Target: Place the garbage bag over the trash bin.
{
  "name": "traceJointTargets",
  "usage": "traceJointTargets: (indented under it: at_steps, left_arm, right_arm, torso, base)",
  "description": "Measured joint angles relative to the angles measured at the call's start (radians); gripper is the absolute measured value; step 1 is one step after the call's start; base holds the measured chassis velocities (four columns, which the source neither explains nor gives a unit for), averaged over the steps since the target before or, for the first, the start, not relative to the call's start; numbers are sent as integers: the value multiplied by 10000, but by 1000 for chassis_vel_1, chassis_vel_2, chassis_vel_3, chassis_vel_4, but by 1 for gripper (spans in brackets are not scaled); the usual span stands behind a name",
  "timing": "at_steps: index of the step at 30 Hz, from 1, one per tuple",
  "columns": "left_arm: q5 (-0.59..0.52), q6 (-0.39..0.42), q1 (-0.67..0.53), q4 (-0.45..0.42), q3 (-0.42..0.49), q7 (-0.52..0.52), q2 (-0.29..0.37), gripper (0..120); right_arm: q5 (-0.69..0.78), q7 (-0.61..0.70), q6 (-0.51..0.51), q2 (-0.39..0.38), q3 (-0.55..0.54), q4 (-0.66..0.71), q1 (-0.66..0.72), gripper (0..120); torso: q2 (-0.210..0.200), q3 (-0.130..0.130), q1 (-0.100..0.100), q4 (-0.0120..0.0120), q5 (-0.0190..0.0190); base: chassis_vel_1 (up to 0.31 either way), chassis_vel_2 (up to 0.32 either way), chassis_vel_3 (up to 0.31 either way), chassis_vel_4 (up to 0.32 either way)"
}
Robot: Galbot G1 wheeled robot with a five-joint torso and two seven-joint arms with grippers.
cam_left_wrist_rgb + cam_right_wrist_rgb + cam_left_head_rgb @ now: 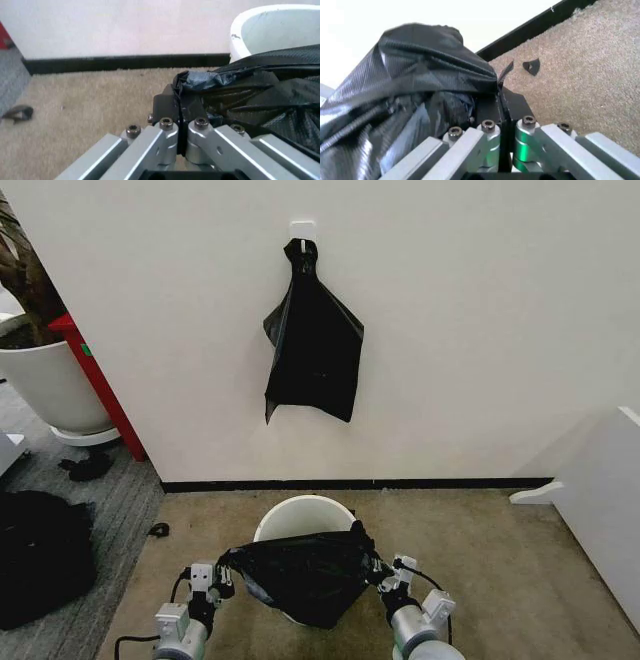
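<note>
So both arms are low in the head view, each gripping one side of the garbage bag (pixel 305 572). The left pincer (pixel 222 577) has its fingers pressed tight together on a bunched corner of the black plastic — the left wrist view shows the left pincer (pixel 179 107) with basically no gap, the crinkled film wedged right between the pads. Same on the other side: the right pincer (pixel 383 572) is clamped on the opposite edge, and the right wrist view shows the right pincer (pixel 500 108) closed with a thin flap of bag sticking out past the tips.

The bag hangs stretched between them, sagging to a point, draped in front of and partly over the near rim of the trash bin (pixel 300 517) — the white bin sits on the beige carpet (pixel 470 550) just behind it, back half of the rim open
</note>
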Motion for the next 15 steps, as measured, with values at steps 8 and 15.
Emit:
traceJointTargets:
  at_steps: [8,15]
  left_arm:
    - [1033,-833,-441,918,339,202,-172,0]
    - [1892,-1571,-887,1979,642,253,-532,0]
  right_arm:
    - [-48,-417,602,46,-53,-691,172,0]
    - [62,-731,1210,187,-99,-1193,391,0]
  torso:
    - [0,0,0,-1,2]
    - [1,-1,0,0,3]
  base:
    - [0,0,0,0]
    - [0,0,0,0]
